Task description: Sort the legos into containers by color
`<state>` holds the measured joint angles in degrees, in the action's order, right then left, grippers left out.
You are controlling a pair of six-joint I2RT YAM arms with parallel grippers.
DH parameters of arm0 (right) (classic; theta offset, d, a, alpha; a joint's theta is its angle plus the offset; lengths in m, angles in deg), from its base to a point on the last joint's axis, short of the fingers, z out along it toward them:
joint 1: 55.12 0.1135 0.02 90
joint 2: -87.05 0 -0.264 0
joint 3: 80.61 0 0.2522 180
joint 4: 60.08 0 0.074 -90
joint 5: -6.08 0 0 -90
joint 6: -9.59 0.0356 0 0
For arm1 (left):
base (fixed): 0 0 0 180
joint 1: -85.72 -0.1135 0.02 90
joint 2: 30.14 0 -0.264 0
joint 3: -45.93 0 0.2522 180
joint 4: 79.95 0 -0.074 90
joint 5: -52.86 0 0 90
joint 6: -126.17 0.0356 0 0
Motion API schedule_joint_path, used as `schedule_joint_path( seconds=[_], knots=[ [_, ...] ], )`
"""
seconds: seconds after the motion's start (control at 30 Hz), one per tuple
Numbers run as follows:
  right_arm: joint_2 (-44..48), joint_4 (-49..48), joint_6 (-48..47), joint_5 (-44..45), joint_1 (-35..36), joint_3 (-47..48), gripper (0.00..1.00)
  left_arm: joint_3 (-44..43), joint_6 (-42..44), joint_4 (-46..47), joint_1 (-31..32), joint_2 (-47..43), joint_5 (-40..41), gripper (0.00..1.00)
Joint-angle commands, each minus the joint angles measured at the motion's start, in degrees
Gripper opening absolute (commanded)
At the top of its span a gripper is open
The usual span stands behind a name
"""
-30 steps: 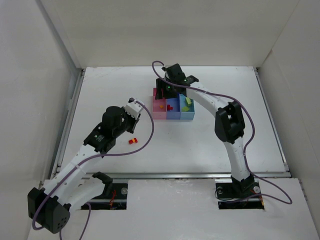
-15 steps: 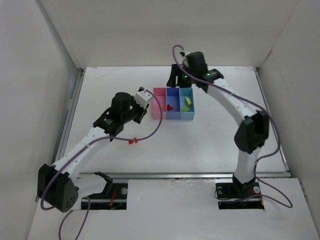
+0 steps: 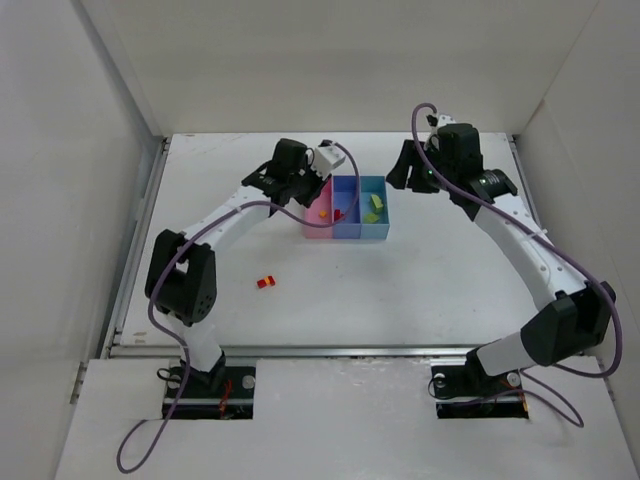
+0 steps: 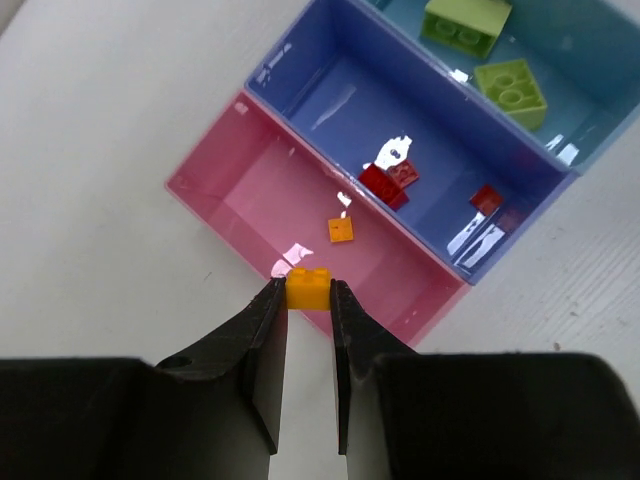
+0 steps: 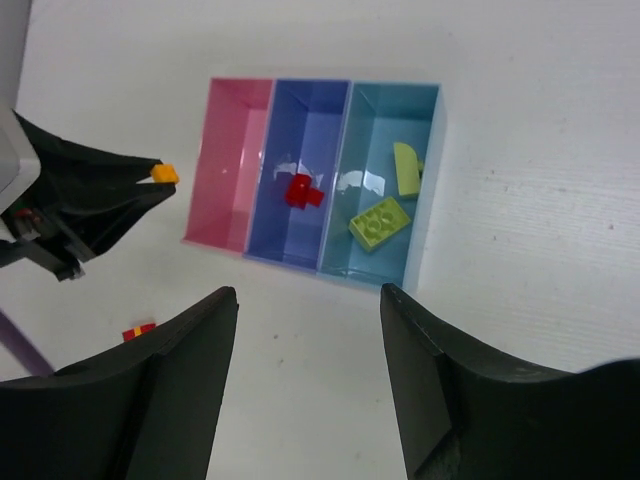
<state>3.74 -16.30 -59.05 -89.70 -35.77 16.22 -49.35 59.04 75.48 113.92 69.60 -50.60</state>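
Inside cyan bin (image 5: 375,130), two legos (image 5: 380,221)

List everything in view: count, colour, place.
tray: 1, joined pink, blue, cyan bins, far centre of table
orange brick: 1, orange, lying in pink bin
held brick: 1, orange, in left hand by pink bin's rim
red bricks: at least 2, red, blue bin
green bricks: 2, yellow-green, cyan bin
loose piece: 1, red-and-yellow, table near-left of tray
left hand: 1, black, shut on held brick
right hand: 1, black, open, empty, right of tray
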Motion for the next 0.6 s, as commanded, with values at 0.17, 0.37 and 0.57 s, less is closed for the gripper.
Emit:
schedule_joint_path(
  seconds=[0.17,0.37,0.57],
  knots=[
    [3.7,-1.4,0.2,1.9,-0.3,-2.1,0.65,-0.1,2.2,5.4,-0.3,3.5,3.3,0.03],
    [3.7,-0.8,0.2,2.4,-0.3,-1.6,0.65,2.8,1.5,8.2,0.9,4.1,2.8,0.22],
    [3.2,-0.8,0.2,2.4,-0.3,-1.6,0.65,3.4,1.5,8.2,0.9,4.7,1.2,0.34]
  ],
)
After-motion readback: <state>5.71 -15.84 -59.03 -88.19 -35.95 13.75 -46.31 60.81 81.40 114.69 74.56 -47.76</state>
